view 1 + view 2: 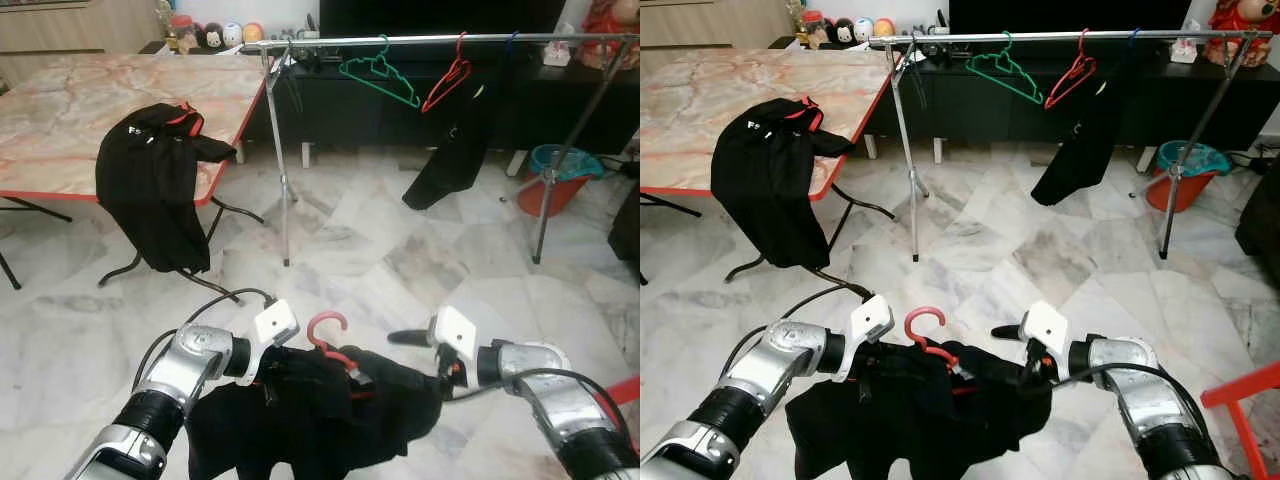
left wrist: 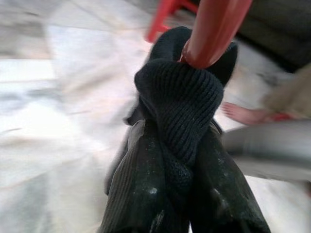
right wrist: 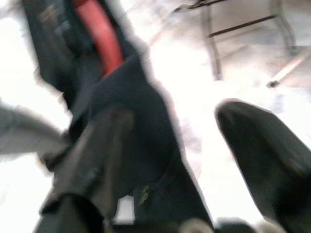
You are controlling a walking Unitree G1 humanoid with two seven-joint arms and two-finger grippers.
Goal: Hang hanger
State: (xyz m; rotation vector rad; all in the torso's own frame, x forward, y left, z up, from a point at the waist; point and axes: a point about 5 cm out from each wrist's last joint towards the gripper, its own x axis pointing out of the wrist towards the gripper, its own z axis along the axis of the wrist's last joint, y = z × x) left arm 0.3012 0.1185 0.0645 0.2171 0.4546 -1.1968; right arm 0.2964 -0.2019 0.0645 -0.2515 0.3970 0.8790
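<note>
Your left gripper (image 2: 170, 160) is clamped on the black garment (image 1: 320, 415), the red hanger (image 1: 328, 340) just past its 2 fingertips. Your right gripper (image 1: 410, 350) has its fingers apart, 1 under the cloth.

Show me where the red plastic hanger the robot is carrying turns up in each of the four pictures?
Left eye view: red plastic hanger, hook up, low centre, between the two arms.
Right eye view: same hook, low, slightly left of centre.
Left wrist view: a red bar over the dark knit cloth.
Right wrist view: a blurred red strip among black cloth.
Shared landmark: the black garment draped on it.
</note>
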